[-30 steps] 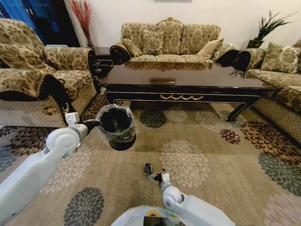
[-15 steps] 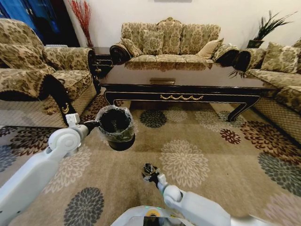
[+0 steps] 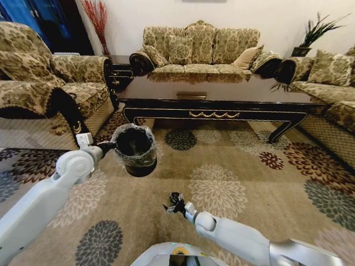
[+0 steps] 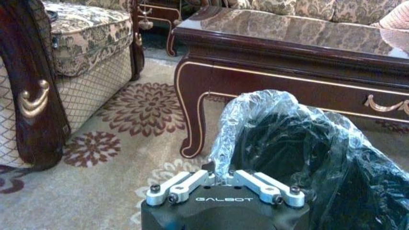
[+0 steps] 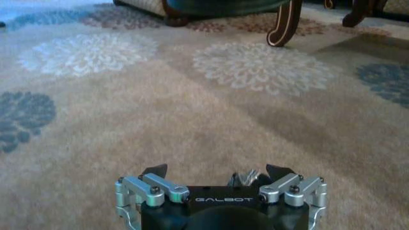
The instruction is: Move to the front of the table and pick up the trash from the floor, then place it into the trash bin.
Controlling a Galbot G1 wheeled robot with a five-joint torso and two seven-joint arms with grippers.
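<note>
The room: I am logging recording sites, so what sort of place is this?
Most likely a home living room: gold patterned upholstered sofas surround a long, low dark-wood coffee table on a beige floral carpet.

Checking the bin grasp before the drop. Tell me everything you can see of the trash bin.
The trash bin is a small round black bin lined with a clear, crinkled plastic bag folded over its rim. It is held off the carpet, upright and open at the top, in front of the dark-wood table. The left gripper is at its rim on the robot's left side; the left wrist view shows the bag bunched against that gripper. Its inside looks dark; contents cannot be made out.
</note>
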